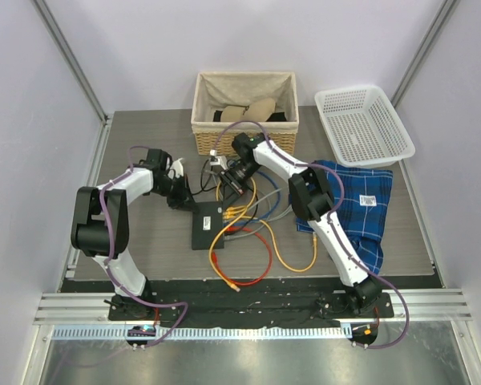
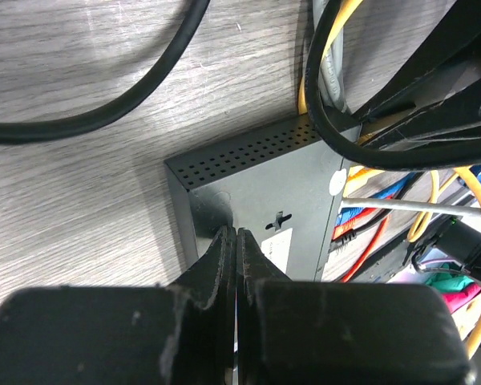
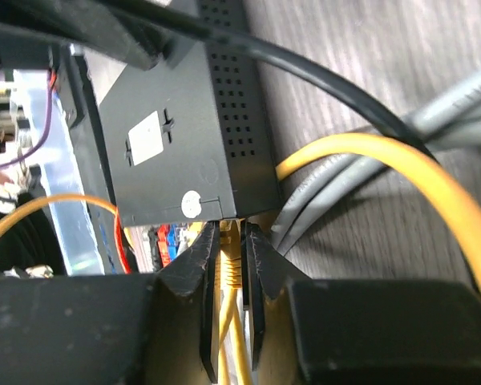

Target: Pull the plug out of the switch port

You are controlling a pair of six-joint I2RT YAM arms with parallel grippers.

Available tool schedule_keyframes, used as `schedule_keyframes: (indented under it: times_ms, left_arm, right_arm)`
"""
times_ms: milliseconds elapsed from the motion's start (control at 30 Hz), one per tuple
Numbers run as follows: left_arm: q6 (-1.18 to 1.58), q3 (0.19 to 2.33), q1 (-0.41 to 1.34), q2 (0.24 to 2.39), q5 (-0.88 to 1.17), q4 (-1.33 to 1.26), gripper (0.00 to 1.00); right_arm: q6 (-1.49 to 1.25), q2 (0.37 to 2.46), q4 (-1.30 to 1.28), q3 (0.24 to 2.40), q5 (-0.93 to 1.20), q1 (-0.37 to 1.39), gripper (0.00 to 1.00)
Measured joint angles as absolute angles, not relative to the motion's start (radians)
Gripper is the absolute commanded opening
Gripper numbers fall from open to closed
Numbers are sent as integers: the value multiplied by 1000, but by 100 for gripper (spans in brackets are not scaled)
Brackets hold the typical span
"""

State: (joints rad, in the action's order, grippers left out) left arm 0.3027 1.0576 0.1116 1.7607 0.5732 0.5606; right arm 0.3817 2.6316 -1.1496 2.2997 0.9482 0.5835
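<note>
my right claw (image 3: 232, 241) is pinched narrow on the yellow plug (image 3: 229, 269) at the right edge of the switch (image 3: 184, 144); my left claw (image 2: 235, 245) is fully closed, empty, tips against the switch top.

Matt black switch (image 2: 297, 188), metal-looking, perforated side, paper label (image 3: 144, 138). Glossy yellow plastic plug (image 3: 228, 265). Matt table (image 2: 64, 200), grey wood grain. Cloth-lined wicker basket (image 1: 244, 135); white plastic basket (image 1: 361, 128); checked blue cloth (image 1: 361, 204).
</note>
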Motion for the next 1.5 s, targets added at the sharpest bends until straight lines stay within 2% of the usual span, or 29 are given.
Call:
schedule_keyframes:
  times_ms: [100,233,333,433,500,600,700,767,800,833,867,967,1200,1367,1500]
  left_arm:
    - [303,1058,112,1761,574,559,0]
    - [303,1058,114,1761,574,558,0]
    - [302,1058,115,1761,573,557,0]
    - [281,1046,117,1769,511,554,0]
    - [273,1034,117,1784,480,556,0]
    - [271,1032,115,1789,471,558,0]
    - [271,1032,116,1788,468,558,1]
    - [269,1032,115,1785,465,559,9]
    - [266,1032,115,1782,463,559,23]
    - [258,1032,115,1777,453,564,32]
    - [249,1032,115,1771,445,572,48]
    - [225,1037,97,1734,433,616,69]
    - [153,1077,-3,1665,614,648,76]
    - [152,1063,14,1740,785,616,75]
    - [152,1034,28,1798,833,570,75]
  right_arm:
    - [477,2657,-1221,2338,972,583,1]
    - [579,2637,-1239,2278,1009,581,2]
    - [551,2558,-1151,2107,1032,572,1]
    - [439,2408,-965,1851,979,567,2]
    - [383,2341,-892,1759,928,565,1]
    - [356,2358,-916,1811,899,567,1]
    - [400,2480,-1041,2035,909,574,2]
    - [434,2531,-1101,2129,925,574,1]
    - [447,2535,-1112,2139,927,574,1]
    - [463,2535,-1118,2139,927,574,2]
    - [476,2530,-1116,2133,927,574,1]
    - [506,2490,-1095,2074,918,574,1]
    - [573,2423,-1085,2011,863,580,1]
    - [579,2413,-1076,2012,841,593,1]
    - [578,2413,-1068,2031,825,607,2]
